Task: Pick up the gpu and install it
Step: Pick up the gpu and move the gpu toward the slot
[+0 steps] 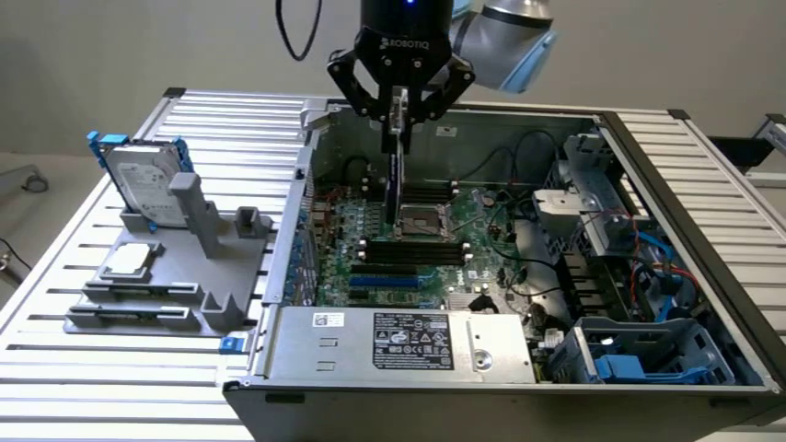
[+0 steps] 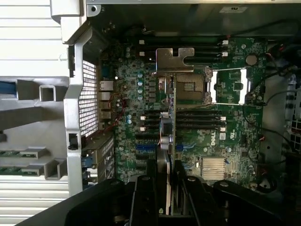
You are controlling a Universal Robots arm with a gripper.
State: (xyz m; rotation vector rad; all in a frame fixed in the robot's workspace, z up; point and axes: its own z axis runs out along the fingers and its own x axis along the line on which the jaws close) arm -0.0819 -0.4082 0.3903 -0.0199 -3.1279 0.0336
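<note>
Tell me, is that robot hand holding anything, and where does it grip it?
Yes: the hand pinches the gpu by its upper edge, the card hanging upright over the motherboard.

The arm [image 1: 510, 37] comes in from above with its wrist pointing straight down, and the black gripper [image 1: 396, 118] hangs upright, its two fingers [image 1: 352, 89] pinched against either face of the gpu [image 1: 393, 180], which hangs edge-down between them.

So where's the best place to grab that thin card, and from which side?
By its upper edge, from straight above, as the gripper does now: the gpu hangs on edge, so the jaws press its two flat faces and the lower edge stays free.
</note>
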